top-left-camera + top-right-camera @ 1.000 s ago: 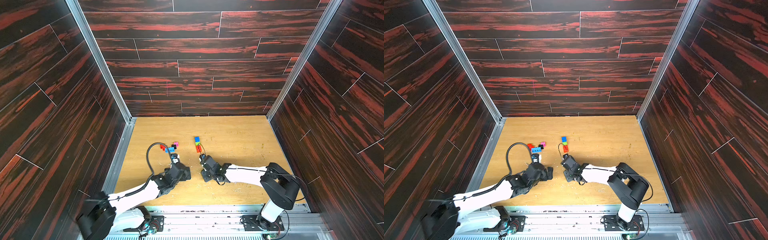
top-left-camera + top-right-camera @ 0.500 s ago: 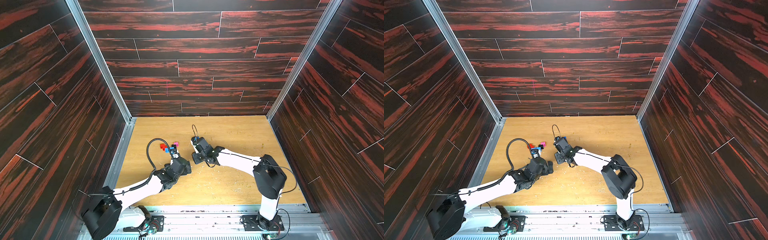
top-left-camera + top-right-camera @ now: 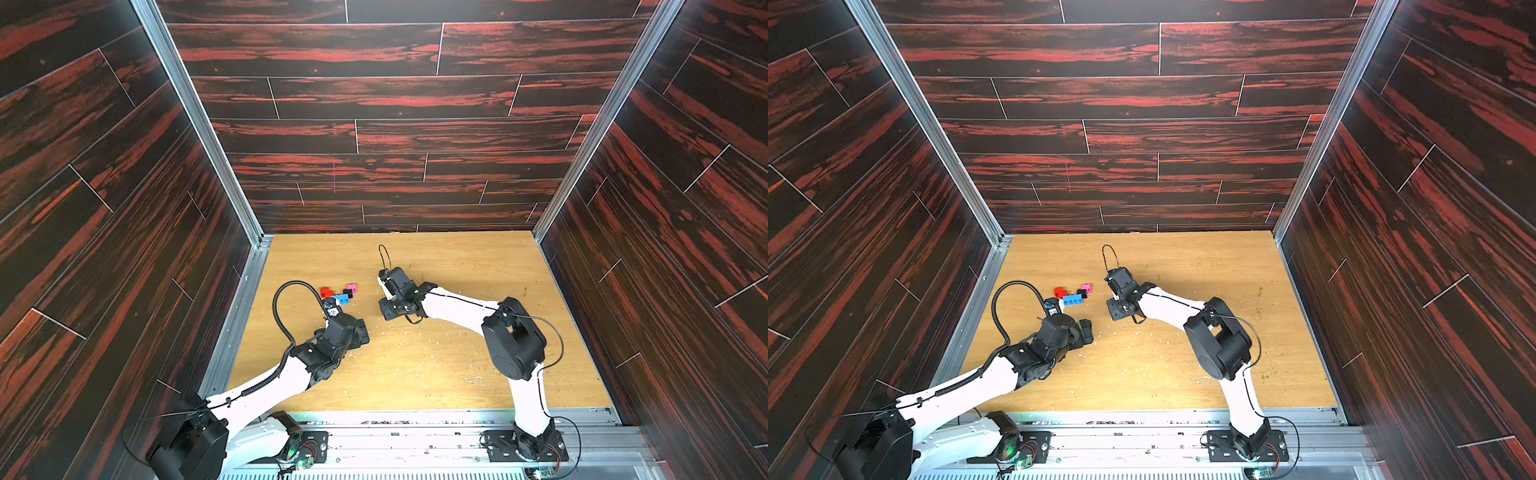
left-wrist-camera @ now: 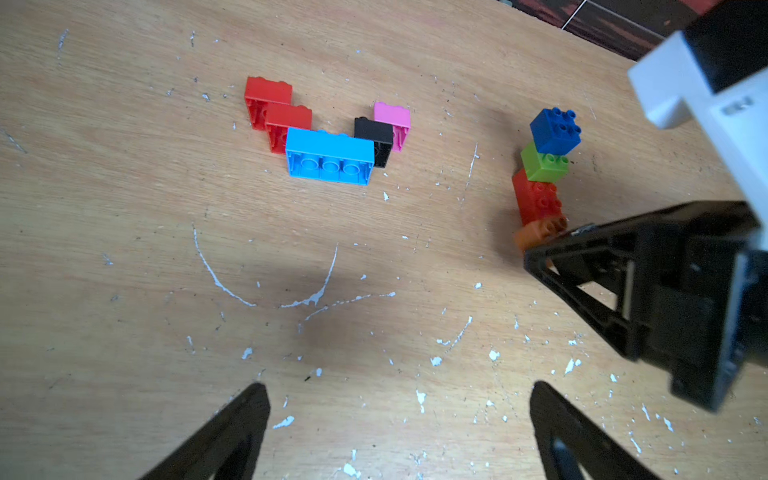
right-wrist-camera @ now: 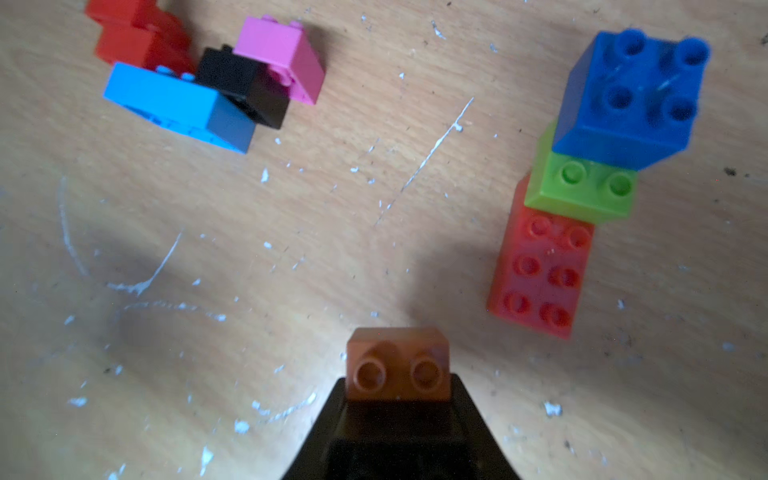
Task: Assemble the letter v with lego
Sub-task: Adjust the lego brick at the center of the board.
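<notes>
One orange brick (image 5: 397,363) fills right end effector (image 5: 397,401); left end effector (image 4: 399,397) wide, facing bricks (image 4: 330,156).

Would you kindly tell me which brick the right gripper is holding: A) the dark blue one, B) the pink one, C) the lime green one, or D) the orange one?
D: in the right wrist view the orange brick sits clamped between the jaws of the right gripper.

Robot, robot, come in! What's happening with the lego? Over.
Left end effector open, empty. Right end effector shut on orange brick, beside red-lime-blue stepped stack. Other bricks clustered apart, nothing blocking.
</notes>
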